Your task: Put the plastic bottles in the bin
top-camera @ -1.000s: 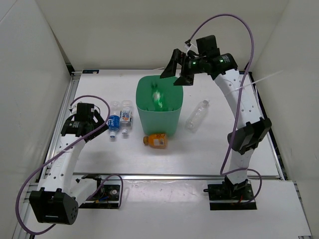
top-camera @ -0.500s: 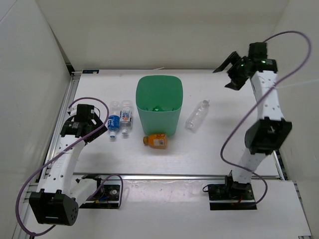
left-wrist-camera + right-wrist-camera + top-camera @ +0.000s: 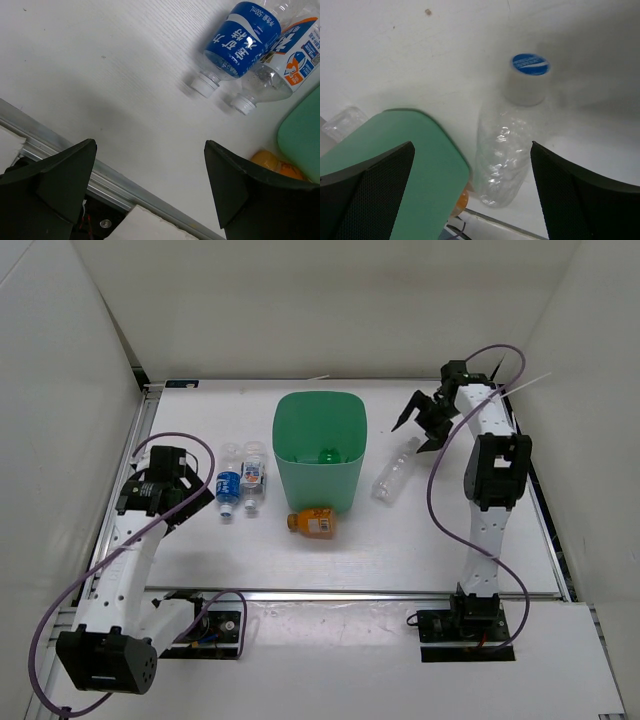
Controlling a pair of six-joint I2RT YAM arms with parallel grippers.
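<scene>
Right gripper: jaws spread wide, holding nothing, above the cap end of the plain clear bottle. That bottle lies on the table, right of the bin. Green bottle is inside the bin. Orange bottle lies at the bin's near side (contact: cannot tell). Left gripper: wide, empty, near the blue-label bottle and the white-label bottle, which lie side by side left of the bin.

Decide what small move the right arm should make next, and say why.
Probably lower the right gripper onto the clear bottle lying on the table just right of the bin. Its jaws are open and empty, poised above that bottle, which sits centred in the right wrist view.
</scene>
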